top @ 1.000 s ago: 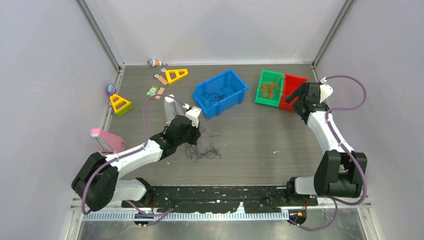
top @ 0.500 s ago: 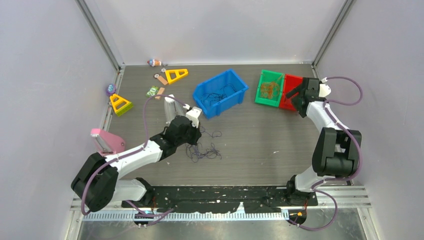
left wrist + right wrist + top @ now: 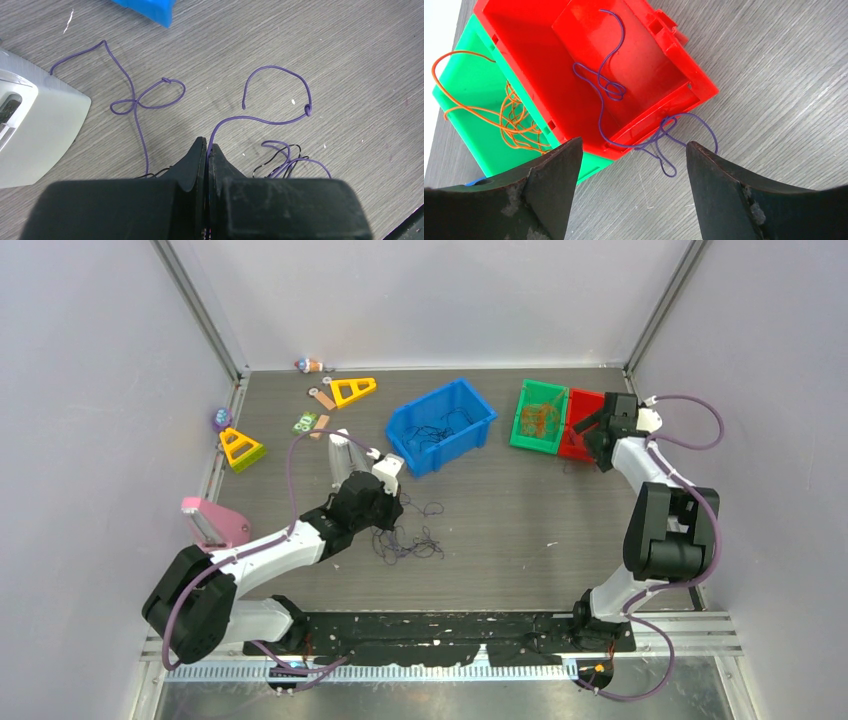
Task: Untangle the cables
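Note:
A loose clump of purple and black cables [image 3: 408,540] lies mid-table. My left gripper [image 3: 385,502] sits at its far-left edge, shut on a purple cable [image 3: 265,117] that runs out from between the fingertips [image 3: 207,142] and loops to a small knot. Another purple strand [image 3: 150,97] curls to the left. Black and purple strands [image 3: 285,160] lie to the right. My right gripper [image 3: 634,145] hangs open over the near corner of the red bin [image 3: 674,65]. A purple cable [image 3: 606,85] lies inside and trails over the rim onto the table. Nothing is between those fingers.
Orange cables fill the green bin [image 3: 540,415] beside the red one. The blue bin [image 3: 440,425] holds black cables. A white block [image 3: 30,125] lies just left of my left gripper. Yellow triangles [image 3: 240,448], a pink block [image 3: 212,522] and small toys line the far left.
The right arm has folded its elbow inward and upward, carrying its gripper slightly nearer the red bin, with the jaws a little narrower. The left arm has not moved.

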Controlling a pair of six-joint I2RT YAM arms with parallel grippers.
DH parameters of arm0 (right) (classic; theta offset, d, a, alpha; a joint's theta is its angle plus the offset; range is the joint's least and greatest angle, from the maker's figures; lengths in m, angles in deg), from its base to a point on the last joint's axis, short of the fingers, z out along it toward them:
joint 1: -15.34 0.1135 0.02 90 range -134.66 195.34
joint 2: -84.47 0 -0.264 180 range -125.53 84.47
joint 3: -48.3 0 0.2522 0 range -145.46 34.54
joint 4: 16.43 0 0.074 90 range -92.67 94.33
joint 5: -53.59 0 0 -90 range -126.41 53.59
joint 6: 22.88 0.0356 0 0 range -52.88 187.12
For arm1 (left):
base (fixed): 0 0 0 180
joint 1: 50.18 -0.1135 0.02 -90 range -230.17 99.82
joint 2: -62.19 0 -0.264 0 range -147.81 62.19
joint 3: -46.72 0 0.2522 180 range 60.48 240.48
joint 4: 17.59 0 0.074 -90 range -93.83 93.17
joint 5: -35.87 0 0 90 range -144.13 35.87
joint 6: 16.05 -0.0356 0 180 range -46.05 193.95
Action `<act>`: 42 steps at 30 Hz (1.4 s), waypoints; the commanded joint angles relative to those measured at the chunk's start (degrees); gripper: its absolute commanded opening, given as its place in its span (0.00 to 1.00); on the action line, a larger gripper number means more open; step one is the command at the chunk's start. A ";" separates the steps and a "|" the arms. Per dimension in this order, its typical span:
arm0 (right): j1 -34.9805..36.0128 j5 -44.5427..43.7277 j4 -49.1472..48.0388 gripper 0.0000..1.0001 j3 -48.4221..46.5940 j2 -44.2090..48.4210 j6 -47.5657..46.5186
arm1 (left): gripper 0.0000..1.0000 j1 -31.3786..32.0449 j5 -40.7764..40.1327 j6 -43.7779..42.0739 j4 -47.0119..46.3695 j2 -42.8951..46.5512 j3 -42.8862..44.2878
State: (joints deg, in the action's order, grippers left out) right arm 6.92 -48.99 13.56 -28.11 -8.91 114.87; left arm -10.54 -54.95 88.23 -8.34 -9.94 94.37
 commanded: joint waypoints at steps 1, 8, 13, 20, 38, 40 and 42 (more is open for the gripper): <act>-0.76 -1.15 -2.71 0.81 0.52 -1.07 1.89 | 0.00 0.22 0.56 -1.02 -2.87 0.67 0.44; -0.87 0.08 -3.59 0.80 0.36 -3.69 3.17 | 0.00 0.18 0.33 -1.17 -2.69 0.52 0.53; -0.92 0.50 -4.71 0.74 1.24 -4.87 4.24 | 0.00 0.18 0.32 -1.19 -2.62 0.38 0.63; -1.06 -0.75 -4.77 0.23 1.20 -3.63 3.39 | 0.00 0.20 -0.06 -1.32 -2.45 0.27 0.63; -1.32 -0.58 -1.93 0.05 -12.24 -5.40 1.47 | 0.00 0.29 -0.23 -1.46 -2.12 -0.44 1.11; -1.33 -0.27 -1.66 0.05 -15.24 -6.68 1.42 | 0.00 0.29 -0.30 -1.45 -2.08 -0.45 1.16; -1.33 -0.18 -1.75 0.05 -16.87 -8.06 1.70 | 0.00 0.27 -0.30 -1.45 -2.10 -0.45 1.11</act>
State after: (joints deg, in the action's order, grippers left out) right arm 5.85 -49.14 12.33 -40.31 -15.03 116.77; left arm -10.54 -54.97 87.75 -8.30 -10.23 94.37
